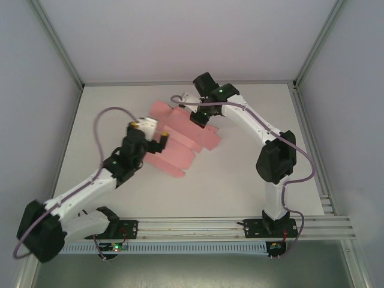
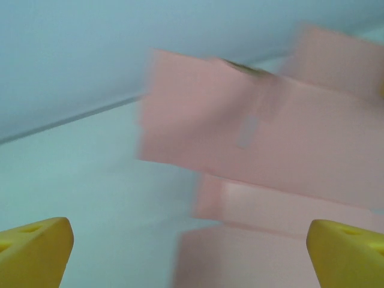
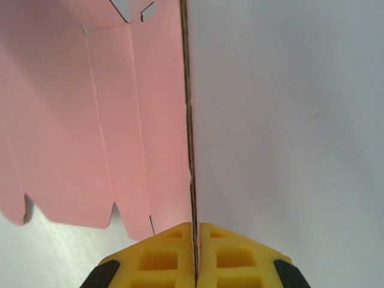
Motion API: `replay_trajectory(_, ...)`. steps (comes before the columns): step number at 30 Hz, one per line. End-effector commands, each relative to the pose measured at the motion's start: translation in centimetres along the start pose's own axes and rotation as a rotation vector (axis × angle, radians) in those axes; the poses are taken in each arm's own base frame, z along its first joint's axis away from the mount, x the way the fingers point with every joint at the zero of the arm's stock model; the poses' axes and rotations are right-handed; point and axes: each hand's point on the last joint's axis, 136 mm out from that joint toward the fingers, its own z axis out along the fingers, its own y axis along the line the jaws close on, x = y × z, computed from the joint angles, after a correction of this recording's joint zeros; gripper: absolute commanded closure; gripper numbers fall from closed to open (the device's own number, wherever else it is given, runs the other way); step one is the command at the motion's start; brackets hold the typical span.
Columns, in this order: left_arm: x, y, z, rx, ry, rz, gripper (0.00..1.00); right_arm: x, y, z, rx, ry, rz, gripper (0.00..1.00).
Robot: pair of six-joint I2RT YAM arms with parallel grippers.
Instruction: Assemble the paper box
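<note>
The paper box (image 1: 180, 135) is a flat pink die-cut sheet with flaps, lying partly raised in the middle of the white table (image 1: 240, 174). My right gripper (image 1: 200, 117) holds its far edge. In the right wrist view the yellow fingers (image 3: 174, 258) are pressed together on the thin card edge (image 3: 191, 150), with the paper box (image 3: 90, 120) spreading to the left. My left gripper (image 1: 155, 131) hangs at the sheet's left side. In the left wrist view, the left gripper (image 2: 192, 255) is open, its yellow fingertips (image 2: 36, 249) far apart, with the blurred paper box (image 2: 270, 138) ahead of them.
A metal rail (image 1: 210, 225) carrying both arm bases runs along the near table edge. Pale walls with aluminium posts (image 1: 57, 42) enclose the table at the back and sides. Bare tabletop lies near and to the right of the sheet.
</note>
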Motion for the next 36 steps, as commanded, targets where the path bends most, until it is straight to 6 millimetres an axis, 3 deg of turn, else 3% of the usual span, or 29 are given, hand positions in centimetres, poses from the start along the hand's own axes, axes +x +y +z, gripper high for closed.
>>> replay_trajectory(1,0.4,5.4,-1.2,-0.146,-0.023,-0.307,0.00,0.3,-1.7,1.0,0.169,0.116,-0.238,1.00)
replay_trajectory(4,2.5,9.8,-2.1,-0.295,0.021,-0.457,0.00,0.0,-2.5,1.7,0.283,0.190,-0.388,1.00)
replay_trajectory(10,7.4,13.3,-0.8,-0.389,0.176,-0.671,0.00,-1.9,-2.6,2.9,0.471,0.182,-0.639,1.00)
replay_trajectory(14,8.3,13.6,0.8,-0.387,0.215,-0.698,0.00,-2.2,-3.2,4.0,0.597,0.143,-0.668,1.00)
replay_trajectory(18,7.3,14.2,2.6,-0.382,0.173,-0.711,0.00,-1.3,-2.7,5.4,0.620,0.090,-0.672,1.00)
replay_trajectory(21,8.1,14.9,4.1,-0.422,0.211,-0.687,0.00,-0.4,-2.8,6.5,0.669,0.047,-0.687,1.00)
replay_trajectory(25,8.2,14.5,7.1,-0.368,0.265,-0.649,0.01,1.0,-2.8,7.4,0.673,0.012,-0.698,1.00)
replay_trajectory(30,8.5,12.2,10.6,-0.211,0.317,-0.667,0.05,0.2,-3.1,5.5,0.762,-0.073,-0.683,1.00)
replay_trajectory(36,8.2,11.0,13.3,-0.118,0.331,-0.644,0.09,-1.5,-3.5,2.4,0.836,-0.153,-0.690,1.00)
